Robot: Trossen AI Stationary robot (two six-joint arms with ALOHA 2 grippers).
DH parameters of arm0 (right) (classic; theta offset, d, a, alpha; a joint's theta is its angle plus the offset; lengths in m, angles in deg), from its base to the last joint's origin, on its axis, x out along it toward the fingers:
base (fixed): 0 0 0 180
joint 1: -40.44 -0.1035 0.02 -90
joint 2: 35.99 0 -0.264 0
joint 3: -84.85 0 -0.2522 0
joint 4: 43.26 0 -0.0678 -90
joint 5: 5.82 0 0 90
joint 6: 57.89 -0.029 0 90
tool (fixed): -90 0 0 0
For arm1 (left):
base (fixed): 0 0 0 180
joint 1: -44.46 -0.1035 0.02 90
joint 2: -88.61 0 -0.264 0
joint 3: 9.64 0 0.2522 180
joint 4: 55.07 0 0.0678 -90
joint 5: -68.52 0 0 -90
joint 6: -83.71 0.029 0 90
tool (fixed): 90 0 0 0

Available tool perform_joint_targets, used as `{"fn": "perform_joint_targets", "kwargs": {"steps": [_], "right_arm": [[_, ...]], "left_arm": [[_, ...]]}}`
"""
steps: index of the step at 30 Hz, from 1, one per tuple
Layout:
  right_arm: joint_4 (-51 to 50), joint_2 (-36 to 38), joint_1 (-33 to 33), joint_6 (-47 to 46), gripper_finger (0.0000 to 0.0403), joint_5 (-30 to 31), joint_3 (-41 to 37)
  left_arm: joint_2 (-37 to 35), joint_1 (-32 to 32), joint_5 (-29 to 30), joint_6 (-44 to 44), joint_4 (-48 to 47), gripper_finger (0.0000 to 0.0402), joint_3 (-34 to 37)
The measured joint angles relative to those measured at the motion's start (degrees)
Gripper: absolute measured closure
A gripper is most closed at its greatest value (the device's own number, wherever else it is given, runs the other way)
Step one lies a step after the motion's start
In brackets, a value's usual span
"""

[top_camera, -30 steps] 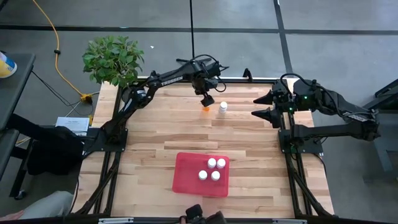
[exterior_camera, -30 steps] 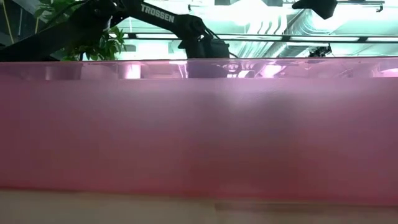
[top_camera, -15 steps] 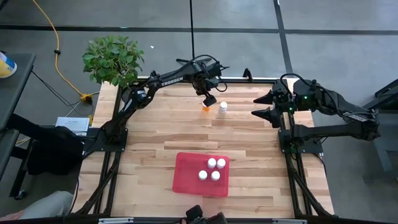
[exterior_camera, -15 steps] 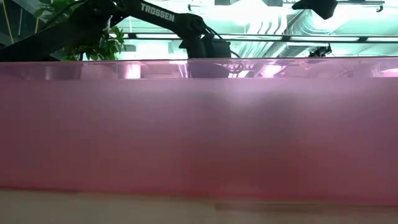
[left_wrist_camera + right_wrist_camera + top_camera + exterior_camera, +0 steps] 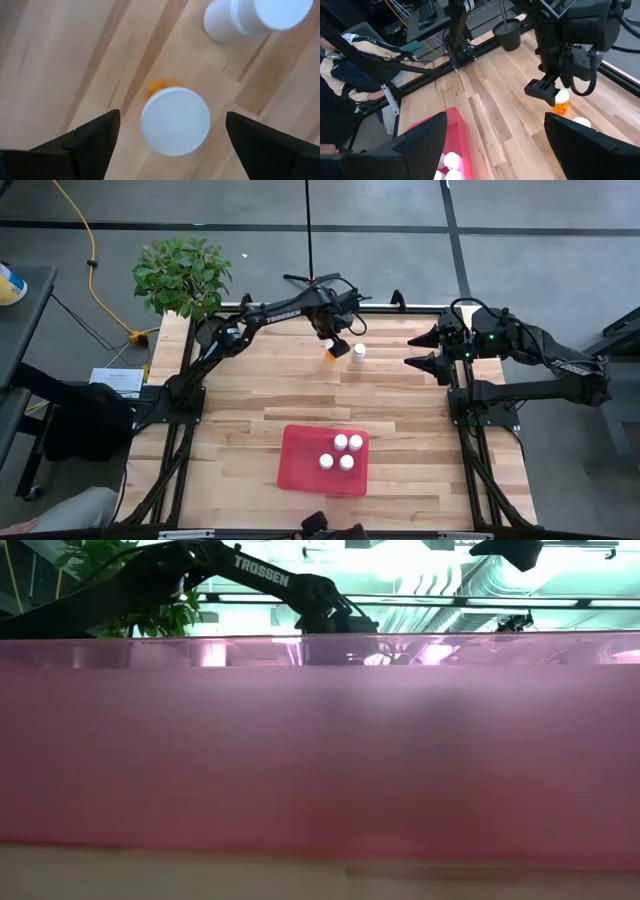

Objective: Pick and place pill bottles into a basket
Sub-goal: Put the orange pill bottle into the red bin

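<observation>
From above, the left gripper (image 5: 334, 346) hangs wide open over the orange bottle (image 5: 331, 354), holding nothing. A white bottle (image 5: 358, 353) stands just beside it. Four bottles (image 5: 341, 452) sit in the basket (image 5: 300, 461).

From the left wrist, the orange bottle's cap (image 5: 175, 120) sits between the spread fingers (image 5: 95, 135).

The right gripper (image 5: 420, 350) waits open and empty at the table's right edge.

Wooden table (image 5: 250, 395) carries a red basket (image 5: 300, 460) at lower centre, plus an orange bottle (image 5: 331, 353) and white bottle (image 5: 358, 352) at upper centre.
</observation>
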Motion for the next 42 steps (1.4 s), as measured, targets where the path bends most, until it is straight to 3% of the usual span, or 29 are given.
{"fn": "perform_joint_targets", "kwargs": {"steps": [21, 26, 35, 42], "right_arm": [[-0.01, -0.01, -0.02, -0.01, 0.008, 0.0, -0.01], [-0.02, -0.01, -0.02, -0.01, 0.008, 0.0, -0.01], [-0.02, 0.0, 0.0, -0.01, 0.008, 0.0, -0.01], [-0.02, -0.01, 0.0, -0.01, 0.008, 0.0, -0.01]], "left_arm": [[2.85, 0.61, -0.09, 0.02, 0.4, 0.001, 0.0], [2.97, 0.59, -0.02, 0.05, -0.28, 0.0051, -0.02], [2.97, 0.59, 0.74, 0.35, -0.43, 0.0172, -0.02], [2.97, 0.59, 0.72, 1.67, -0.45, 0.0174, -0.02]]}}
